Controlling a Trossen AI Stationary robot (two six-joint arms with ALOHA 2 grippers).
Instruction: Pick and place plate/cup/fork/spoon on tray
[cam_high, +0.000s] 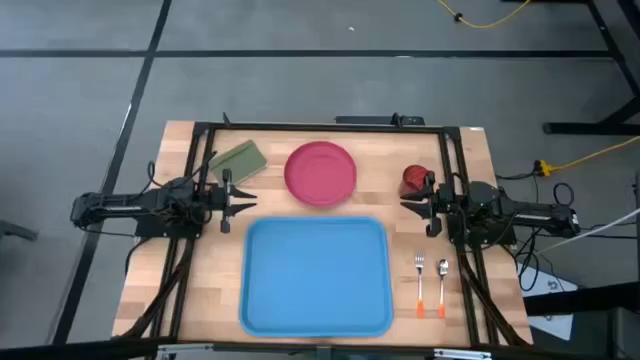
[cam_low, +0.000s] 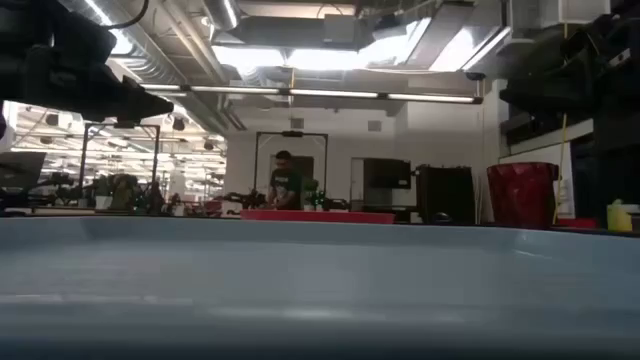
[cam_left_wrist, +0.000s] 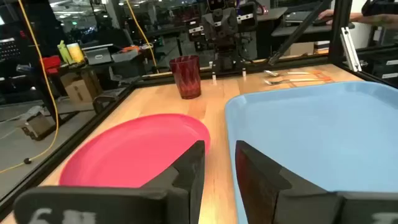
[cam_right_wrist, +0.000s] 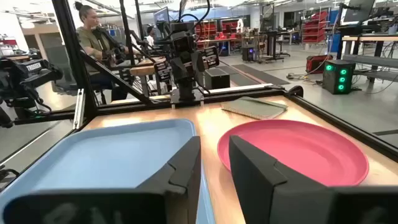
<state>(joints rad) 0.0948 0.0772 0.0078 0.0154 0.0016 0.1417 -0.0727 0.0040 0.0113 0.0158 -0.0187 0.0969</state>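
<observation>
Left claw (cam_high: 249, 194) and right claw (cam_high: 406, 199) hang parted, empty, flanking the round pink-red plastic plate (cam_high: 320, 172); only the high and left wrist views show the orange-handled fork (cam_high: 420, 280).

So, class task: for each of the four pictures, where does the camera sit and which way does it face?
High: overhead, straight down; both arms, left pincer, right pincer.
Low: table height, behind the tray rim, facing the room; arms overhead.
Left wrist: past its own fingers toward the cup.
Right wrist: past its own fingers toward the green pad.
Both wrist views share the plate.
</observation>
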